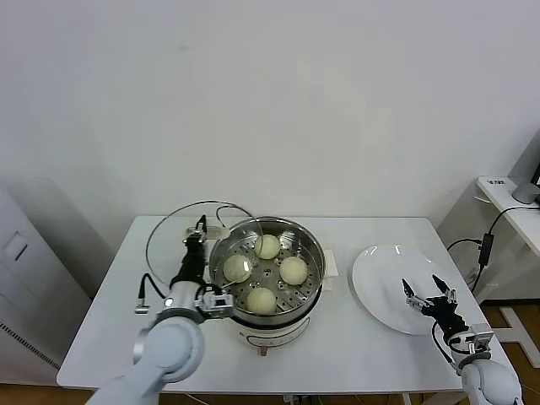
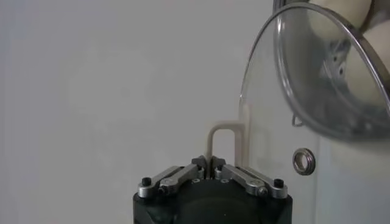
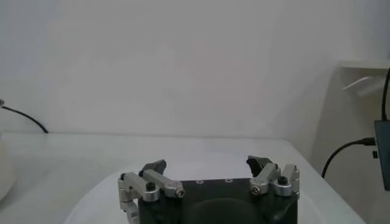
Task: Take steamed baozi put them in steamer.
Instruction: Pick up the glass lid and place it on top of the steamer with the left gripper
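Observation:
The steel steamer (image 1: 314,253) stands mid-table with several cream-white baozi (image 1: 293,270) on its perforated tray. My left gripper (image 1: 201,226) is shut on the cream handle (image 2: 222,131) of the round glass lid (image 1: 169,245). It holds the lid tilted on edge just left of the steamer. In the left wrist view my left gripper (image 2: 210,164) pinches the handle's leg, and the lid (image 2: 268,122) reflects the buns (image 2: 338,15). My right gripper (image 1: 429,291) is open and empty above the white plate (image 1: 380,270). It also shows in the right wrist view (image 3: 210,164).
The plate (image 3: 109,195) lies at the table's right side and holds nothing. A white side table (image 1: 506,190) with a black cable (image 1: 483,245) stands right of the table. A grey cabinet (image 1: 25,261) stands at the left.

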You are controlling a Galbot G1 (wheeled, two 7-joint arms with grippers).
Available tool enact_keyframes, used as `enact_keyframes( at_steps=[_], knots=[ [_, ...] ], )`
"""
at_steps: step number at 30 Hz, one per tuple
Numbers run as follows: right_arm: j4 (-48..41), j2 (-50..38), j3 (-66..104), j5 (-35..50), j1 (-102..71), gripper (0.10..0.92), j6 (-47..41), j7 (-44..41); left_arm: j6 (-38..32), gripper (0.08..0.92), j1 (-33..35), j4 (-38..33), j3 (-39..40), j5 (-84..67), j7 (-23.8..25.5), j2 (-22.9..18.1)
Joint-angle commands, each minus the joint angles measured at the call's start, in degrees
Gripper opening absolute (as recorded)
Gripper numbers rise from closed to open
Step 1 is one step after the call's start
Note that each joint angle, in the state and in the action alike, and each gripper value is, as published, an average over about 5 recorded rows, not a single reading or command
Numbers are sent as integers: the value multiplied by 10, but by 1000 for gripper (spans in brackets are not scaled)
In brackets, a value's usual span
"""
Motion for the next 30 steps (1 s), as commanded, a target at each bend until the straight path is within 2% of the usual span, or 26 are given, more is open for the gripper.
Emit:
enact_keyframes(
  at_steps=[1,14,30],
  knots=[
    [-7,-1,1,0,0,823,1,0,31,111,-37,28,75,63,20,-71],
    [-15,4,3,-1,-1,823,5,-4,30,111,-38,58,110,78,5,-113],
    [-24,6,3,-4,-1,823,8,-6,29,111,-27,70,123,86,-3,-126]
  ],
)
